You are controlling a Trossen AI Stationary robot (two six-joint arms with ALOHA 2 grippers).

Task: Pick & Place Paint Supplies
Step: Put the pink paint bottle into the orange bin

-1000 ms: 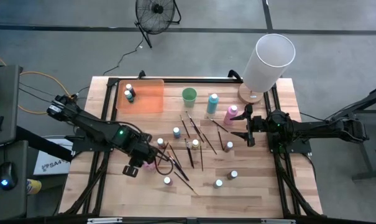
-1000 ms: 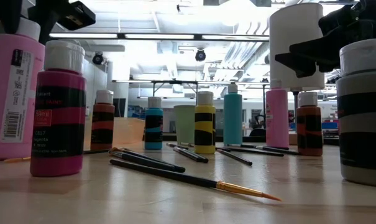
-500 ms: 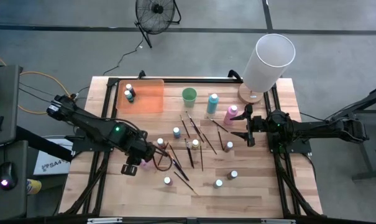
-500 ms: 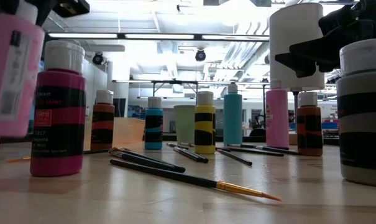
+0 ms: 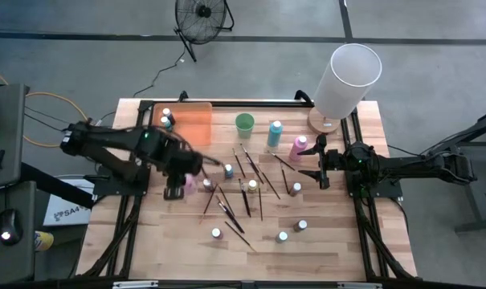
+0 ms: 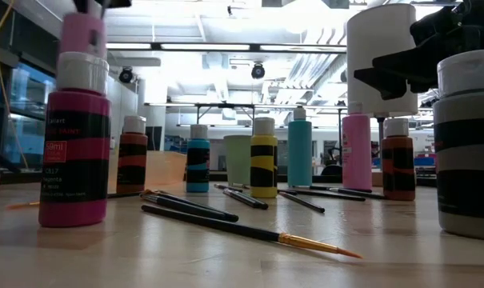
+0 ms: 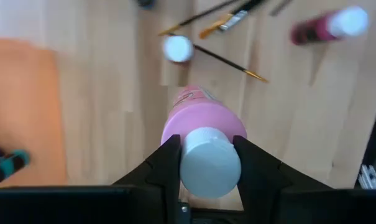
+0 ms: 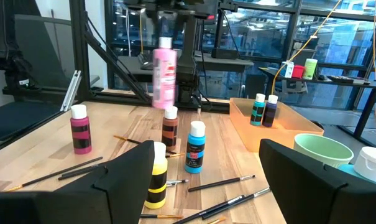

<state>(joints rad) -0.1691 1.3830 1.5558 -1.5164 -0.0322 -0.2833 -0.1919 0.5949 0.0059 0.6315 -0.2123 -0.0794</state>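
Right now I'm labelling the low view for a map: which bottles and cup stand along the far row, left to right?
Brown bottle → teal bottle → pale green cup → yellow bottle → tall blue bottle → tall pink bottle → second brown bottle.

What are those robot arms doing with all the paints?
The left gripper has picked up a tall pink bottle by its pale cap and holds it in the air above the table. The orange tray nearby already has two small bottles in it. The right gripper waits open at the right side. Many bottles and brushes lie unsorted.
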